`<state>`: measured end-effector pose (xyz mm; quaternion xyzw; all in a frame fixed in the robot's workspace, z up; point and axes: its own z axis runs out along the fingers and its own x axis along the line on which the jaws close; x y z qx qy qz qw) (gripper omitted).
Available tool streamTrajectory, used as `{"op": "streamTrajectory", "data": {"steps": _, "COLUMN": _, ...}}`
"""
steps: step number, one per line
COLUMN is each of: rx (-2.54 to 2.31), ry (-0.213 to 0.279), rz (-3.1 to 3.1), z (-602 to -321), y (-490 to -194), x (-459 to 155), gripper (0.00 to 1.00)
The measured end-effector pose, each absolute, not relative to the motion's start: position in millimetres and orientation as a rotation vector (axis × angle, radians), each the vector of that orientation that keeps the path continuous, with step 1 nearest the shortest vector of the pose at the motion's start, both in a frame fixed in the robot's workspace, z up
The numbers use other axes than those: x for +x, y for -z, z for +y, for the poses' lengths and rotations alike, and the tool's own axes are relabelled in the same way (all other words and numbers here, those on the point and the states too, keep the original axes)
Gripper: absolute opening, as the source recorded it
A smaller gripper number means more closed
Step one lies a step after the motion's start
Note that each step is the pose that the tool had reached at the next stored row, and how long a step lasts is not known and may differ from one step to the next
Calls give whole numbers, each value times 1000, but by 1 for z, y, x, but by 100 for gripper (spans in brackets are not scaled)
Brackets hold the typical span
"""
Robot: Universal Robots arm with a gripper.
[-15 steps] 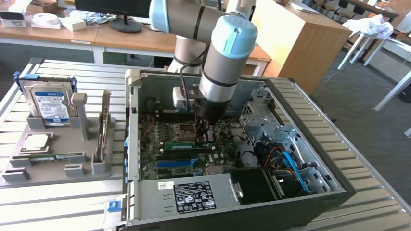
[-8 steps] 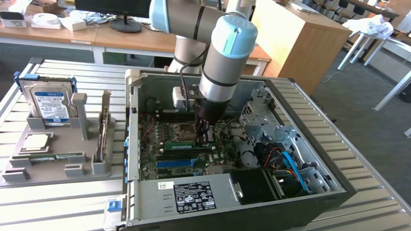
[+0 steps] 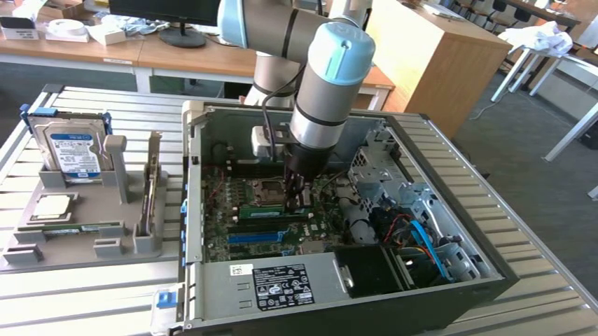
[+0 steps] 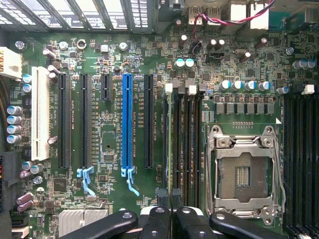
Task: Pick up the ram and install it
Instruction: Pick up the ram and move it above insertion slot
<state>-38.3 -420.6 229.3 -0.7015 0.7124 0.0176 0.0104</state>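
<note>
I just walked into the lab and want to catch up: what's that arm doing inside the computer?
A robot arm is reaching down into an open PC case. Its tool is shut, with its tips at one end of the ram. The ram stands in a memory slot near the empty processor socket. I cannot tell whether the tool is pinching the ram or just pressing on it.
</note>
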Motion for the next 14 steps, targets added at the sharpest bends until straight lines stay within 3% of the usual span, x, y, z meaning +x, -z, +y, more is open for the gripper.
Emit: {"op": "streamTrajectory", "data": {"steps": 14, "rx": -2189, "ry": -55, "rz": 2223, "z": -419, "y": -227, "x": -38, "gripper": 12}}
